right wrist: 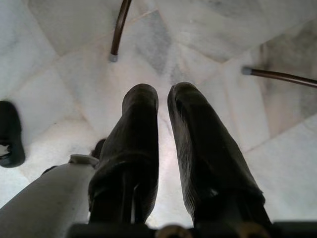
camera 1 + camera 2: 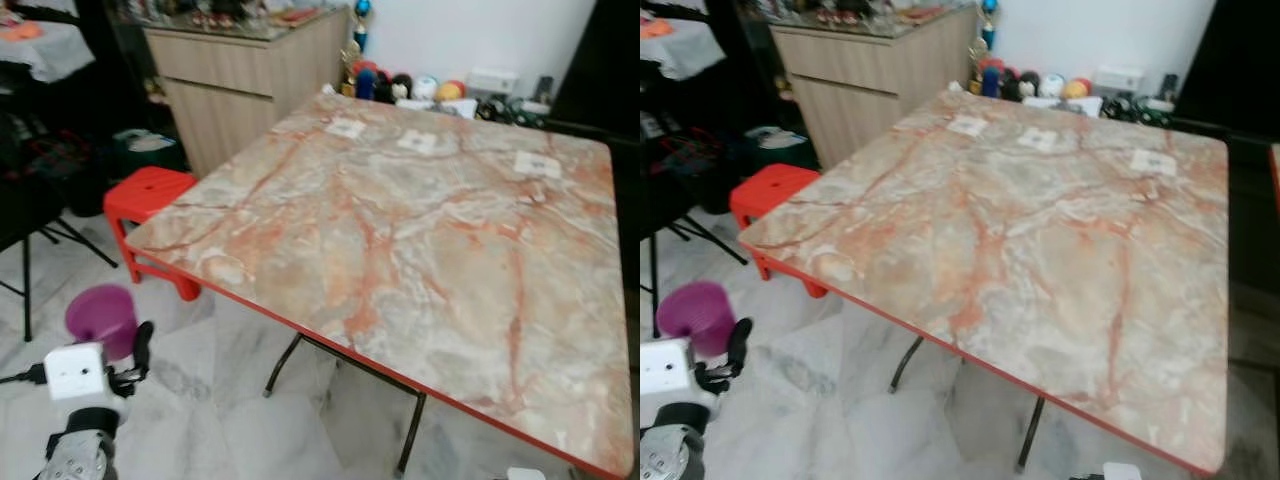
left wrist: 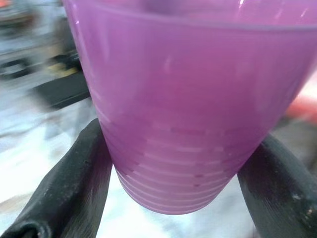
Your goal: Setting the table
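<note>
Marble floor tiles run under a square bench [image 2: 420,250] with a pink-veined stone top and a red edge, standing on thin dark legs. Beyond the bench's far edge sits a wooden cabinet [image 2: 250,75], and a red stool [image 2: 150,200] stands just beside the bench's left corner. Three small white squares [image 2: 417,141] lie along the far side of the bench, probably marking where place settings go.

Well short of the bench's near left corner and a little higher than its top, the left gripper [image 2: 120,345] holds a purple cup [image 2: 102,318]. Its black fingers [image 3: 74,183] press on opposite sides of the cup's ribbed lower wall, a grip low on the taper that keeps the mouth up and the rim free for setting down. The left arm is carried a little above bench height and close to the body, wrist angled forward, as suits carrying rather than placing.

The right gripper [image 1: 163,106] hangs idle toward the floor below the bench's near edge, its two fingers nearly together with a thin gap and nothing between them.

To finish, the cup has to be moved over the bench and set down.
</note>
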`<state>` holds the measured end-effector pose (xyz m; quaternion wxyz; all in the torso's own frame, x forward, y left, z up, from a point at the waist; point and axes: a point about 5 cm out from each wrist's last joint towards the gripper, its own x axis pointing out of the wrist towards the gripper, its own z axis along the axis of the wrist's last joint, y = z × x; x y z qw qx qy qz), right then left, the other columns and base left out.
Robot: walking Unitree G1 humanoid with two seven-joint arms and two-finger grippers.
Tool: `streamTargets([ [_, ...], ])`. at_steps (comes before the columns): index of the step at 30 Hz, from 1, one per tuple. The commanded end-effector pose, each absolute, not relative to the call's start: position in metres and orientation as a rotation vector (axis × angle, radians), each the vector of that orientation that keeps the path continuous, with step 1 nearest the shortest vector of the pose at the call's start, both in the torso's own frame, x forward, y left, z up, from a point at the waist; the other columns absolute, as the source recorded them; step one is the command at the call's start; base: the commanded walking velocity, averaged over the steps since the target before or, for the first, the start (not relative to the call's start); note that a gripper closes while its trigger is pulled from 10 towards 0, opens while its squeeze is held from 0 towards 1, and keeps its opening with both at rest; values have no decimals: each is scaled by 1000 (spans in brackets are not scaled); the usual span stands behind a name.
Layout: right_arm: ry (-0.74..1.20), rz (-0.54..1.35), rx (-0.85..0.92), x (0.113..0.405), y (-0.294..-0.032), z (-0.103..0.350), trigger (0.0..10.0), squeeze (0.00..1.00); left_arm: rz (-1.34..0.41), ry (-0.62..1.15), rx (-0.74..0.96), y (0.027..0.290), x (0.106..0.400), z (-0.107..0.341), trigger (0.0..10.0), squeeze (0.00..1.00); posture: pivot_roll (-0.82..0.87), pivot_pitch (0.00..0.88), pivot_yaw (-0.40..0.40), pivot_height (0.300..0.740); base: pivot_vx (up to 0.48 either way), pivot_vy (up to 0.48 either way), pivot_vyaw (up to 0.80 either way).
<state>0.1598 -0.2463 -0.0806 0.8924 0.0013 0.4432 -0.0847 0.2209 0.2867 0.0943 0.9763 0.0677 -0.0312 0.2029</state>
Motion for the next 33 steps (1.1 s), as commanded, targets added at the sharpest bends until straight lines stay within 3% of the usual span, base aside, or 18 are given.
streamTargets([
  [1, 939, -194, 18, 153, -248, -83, 10000, 0, 533, -11, 177, 306, 208, 84, 10000, 0, 103, 98, -30, 740, 0, 0, 0],
  [4, 940, -196, 18, 152, -248, -83, 10000, 0, 617, 42, 188, 318, 198, 75, 10000, 0, 105, 102, -28, 740, 0, 0, 0],
  [8, 942, -199, 17, 152, -248, -83, 10000, 0, 655, 244, 207, 329, 183, 41, 10000, 0, 111, 104, -27, 740, 0, 0, 0],
  [12, 944, -200, 18, 152, -248, -84, 10000, 0, 565, 450, 148, 320, 173, -1, 10000, 0, 106, 105, -26, 740, 0, 0, 0],
  [14, 944, -200, 18, 152, -248, -84, 10000, 0, 547, 472, 130, 318, 172, -6, 10000, 0, 106, 105, -26, 740, 0, 0, 0],
  [20, 949, -201, 20, 152, -247, -84, 10000, 0, 183, 717, 64, 267, 172, -53, 10000, 0, 107, 106, -26, 740, 0, 0, 0],
  [33, 961, -180, 41, 151, -247, -85, 10000, 0, 90, 836, 2, 219, 180, -75, 10000, 0, 75, 104, -27, 740, 0, 0, 0],
])
